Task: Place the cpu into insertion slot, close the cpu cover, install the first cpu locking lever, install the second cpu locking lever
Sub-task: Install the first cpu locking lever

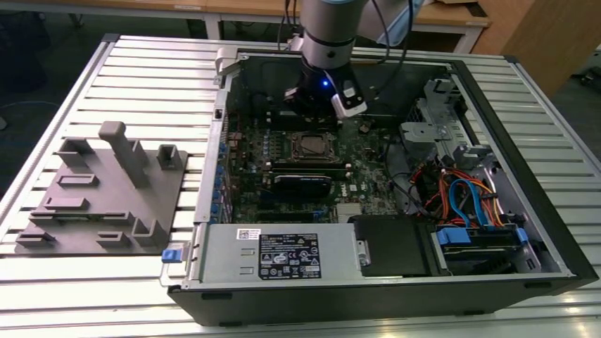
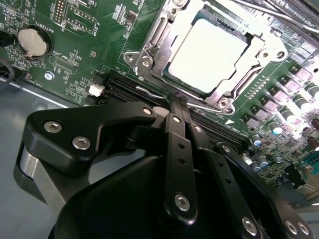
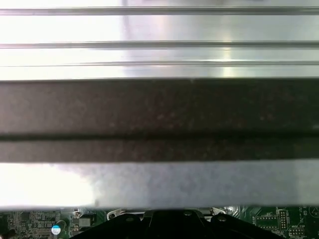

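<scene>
Gripper (image 2: 178, 102) fingertips closed; cpu cover (image 2: 149, 47) cropped at frame edge.

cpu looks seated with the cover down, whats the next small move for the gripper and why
Probably ease the gripper toward the socket edge nearest it. In the second wrist view the cpu sits in the insertion slot with the cpu cover down around it, and the gripper's closed fingertips hang beside that edge, holding nothing. I cannot tell whether either lever is latched.
</scene>
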Available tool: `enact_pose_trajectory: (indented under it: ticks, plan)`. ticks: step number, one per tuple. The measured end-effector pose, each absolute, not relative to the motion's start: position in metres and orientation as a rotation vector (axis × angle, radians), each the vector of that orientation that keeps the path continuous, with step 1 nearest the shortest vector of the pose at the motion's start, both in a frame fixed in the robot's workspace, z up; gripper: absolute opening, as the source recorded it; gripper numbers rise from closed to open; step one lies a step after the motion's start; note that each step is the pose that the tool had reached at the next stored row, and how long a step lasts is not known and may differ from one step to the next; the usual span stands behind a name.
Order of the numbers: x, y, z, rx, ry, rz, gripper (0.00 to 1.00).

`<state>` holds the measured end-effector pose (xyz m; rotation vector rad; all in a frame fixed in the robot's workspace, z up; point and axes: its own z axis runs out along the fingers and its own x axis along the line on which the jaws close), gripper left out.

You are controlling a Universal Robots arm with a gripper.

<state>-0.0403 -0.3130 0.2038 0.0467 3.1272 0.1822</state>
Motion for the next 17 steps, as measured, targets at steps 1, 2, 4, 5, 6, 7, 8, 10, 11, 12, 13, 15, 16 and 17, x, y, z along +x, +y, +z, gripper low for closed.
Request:
enact_pose_trajectory:
  ticks: [1, 2, 4, 5, 6, 7, 8, 10, 11, 12, 13, 15, 16, 17]
  plan:
    - [-0.0398, -0.3129, 0.2038, 0.047, 3.127, 0.182, 0.1]
    - [-0.0394, -0.3128, 0.2038, 0.047, 3.127, 0.182, 0.1]
    - [-0.0386, -0.3127, 0.2039, 0.047, 3.127, 0.182, 0.1]
    - [-0.0381, -0.3125, 0.2038, 0.047, 3.127, 0.182, 0.1]
    - [-0.0376, -0.3123, 0.2038, 0.047, 3.127, 0.182, 0.1]
    - [-0.0373, -0.3122, 0.2038, 0.047, 3.127, 0.181, 0.1]
    - [-0.0371, -0.312, 0.2039, 0.047, 3.127, 0.18, 0.1]
    - [-0.0364, -0.3116, 0.2038, 0.048, 3.127, 0.178, 0.1]
    - [-0.0359, -0.3114, 0.2039, 0.048, 3.127, 0.176, 0.1]
    - [-0.0354, -0.3111, 0.2039, 0.049, 3.127, 0.174, 0.1]
    - [-0.0348, -0.3107, 0.2039, 0.049, 3.127, 0.173, 0.1]
    - [-0.0338, -0.3101, 0.2039, 0.05, 3.127, 0.172, 0.1]
    - [-0.0333, -0.3097, 0.2039, 0.05, 3.127, 0.172, 0.1]
    - [-0.0328, -0.3094, 0.2039, 0.051, 3.127, 0.172, 0.1]
